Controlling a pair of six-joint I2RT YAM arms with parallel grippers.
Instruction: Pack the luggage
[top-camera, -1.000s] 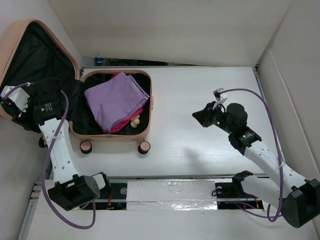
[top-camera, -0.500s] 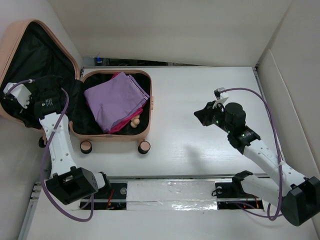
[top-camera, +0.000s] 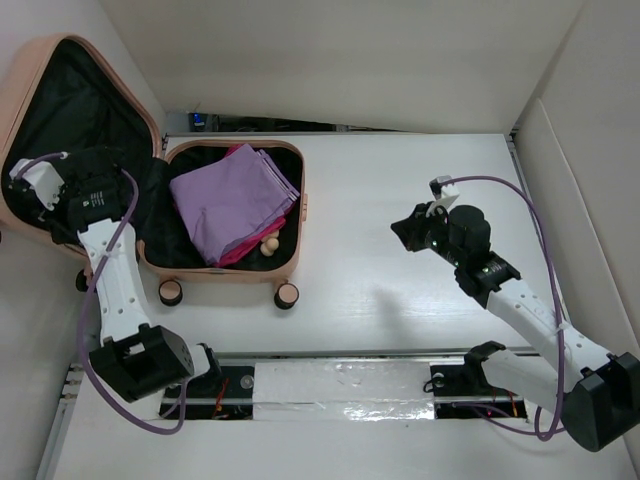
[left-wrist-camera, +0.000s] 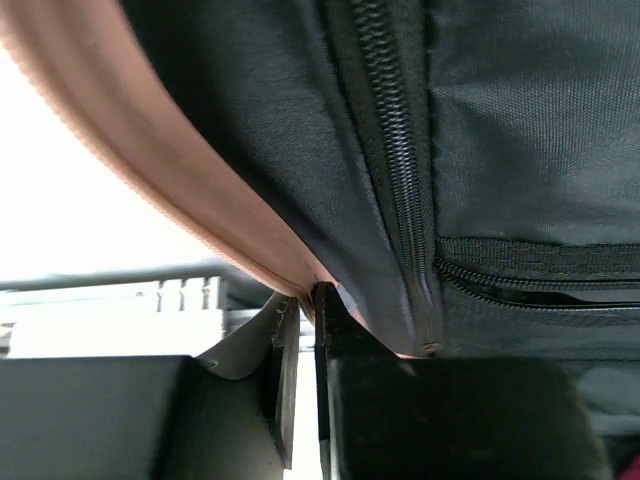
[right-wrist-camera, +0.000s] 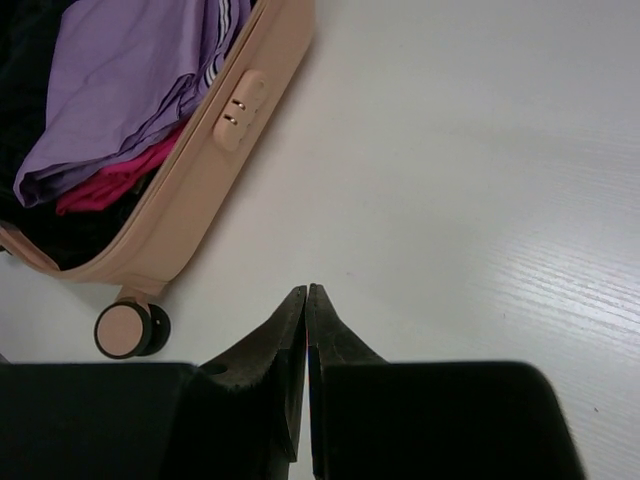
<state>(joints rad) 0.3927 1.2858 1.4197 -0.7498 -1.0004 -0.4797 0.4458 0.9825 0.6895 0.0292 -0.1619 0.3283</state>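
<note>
My left gripper (left-wrist-camera: 312, 300) is pinched together on the lower rim of the lid (left-wrist-camera: 130, 150) of the luggage (top-camera: 300, 215), with peach shell and black lining caught between the jaws. That grip is what the next move hangs on. The case sits at the far left of the table (top-camera: 400, 170), opened into 2 halves. The base lies flat with its wheels (top-camera: 287, 294) toward my bases, so its long axis runs away from me and the hinge follows its left side. The lid stands tilted up and leftward from that hinge, so my left gripper is left of the base. As I judge it, closing means swinging the lid over to the right. My left arm is the near one. My right gripper (right-wrist-camera: 306, 300) hangs well apart over bare table to the right, jaws together on nothing, pointing toward the latch side. In the base lie a folded purple cloth (top-camera: 230, 200) on top, a pink cloth (top-camera: 245, 252) showing beneath its near edge, and a small tan figure (top-camera: 270, 243) just beside them. The lid's lining looks bare.
</note>
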